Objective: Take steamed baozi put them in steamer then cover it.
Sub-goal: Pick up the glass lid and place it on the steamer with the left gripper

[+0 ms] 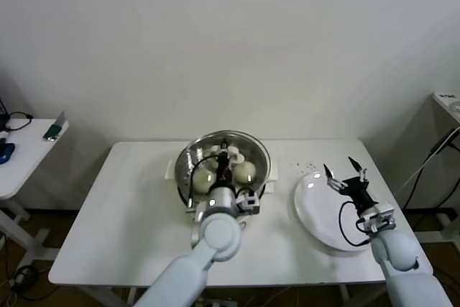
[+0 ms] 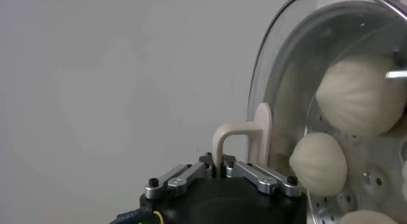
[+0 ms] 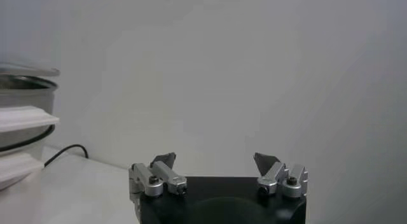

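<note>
The steamer (image 1: 262, 157) stands at the middle back of the table on its white cooker base, with cream-white baozi (image 1: 204, 178) inside; baozi also show through the glass in the left wrist view (image 2: 359, 95). The clear glass cover (image 1: 248, 141) sits over the steamer and shows in the left wrist view (image 2: 280, 85). My left gripper (image 1: 227, 159) is shut on the cover's cream-white bar handle (image 2: 245, 137), right above the steamer. My right gripper (image 1: 343, 168) is open and empty above the white plate, and shows in its wrist view (image 3: 215, 161).
A flat white plate (image 1: 316, 213) lies at the right of the table under my right gripper. The steamer's side shows in the right wrist view (image 3: 25, 126). A small side table (image 1: 29, 152) with objects stands at the left.
</note>
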Action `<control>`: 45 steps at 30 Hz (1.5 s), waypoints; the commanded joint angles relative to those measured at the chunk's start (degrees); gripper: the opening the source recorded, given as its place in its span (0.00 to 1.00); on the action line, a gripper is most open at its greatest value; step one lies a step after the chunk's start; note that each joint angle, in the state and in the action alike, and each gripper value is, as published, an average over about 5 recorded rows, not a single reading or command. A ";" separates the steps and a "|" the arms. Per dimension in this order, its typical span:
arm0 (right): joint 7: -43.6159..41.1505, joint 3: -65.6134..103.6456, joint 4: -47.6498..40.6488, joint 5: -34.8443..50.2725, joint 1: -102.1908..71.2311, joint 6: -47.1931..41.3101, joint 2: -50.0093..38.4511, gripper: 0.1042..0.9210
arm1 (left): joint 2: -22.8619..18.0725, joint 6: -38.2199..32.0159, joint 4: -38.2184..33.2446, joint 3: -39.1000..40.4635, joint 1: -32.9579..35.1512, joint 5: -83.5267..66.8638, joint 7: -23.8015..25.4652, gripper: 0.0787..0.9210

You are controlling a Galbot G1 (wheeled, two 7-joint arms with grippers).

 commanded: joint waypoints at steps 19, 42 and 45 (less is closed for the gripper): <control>-0.87 0.27 -0.69 0.47 0.06 0.37 -0.84 0.88 | -0.57 2.82 2.52 -0.98 0.16 0.36 -0.54 0.09; -1.26 1.21 -0.35 0.36 -0.83 0.53 -1.17 0.88 | -0.48 2.82 3.90 -0.50 0.08 -0.25 -1.65 0.09; -1.26 1.34 -0.03 0.41 -0.90 0.09 -1.40 0.88 | -0.33 2.82 3.50 -0.42 -0.24 -0.75 -0.37 0.09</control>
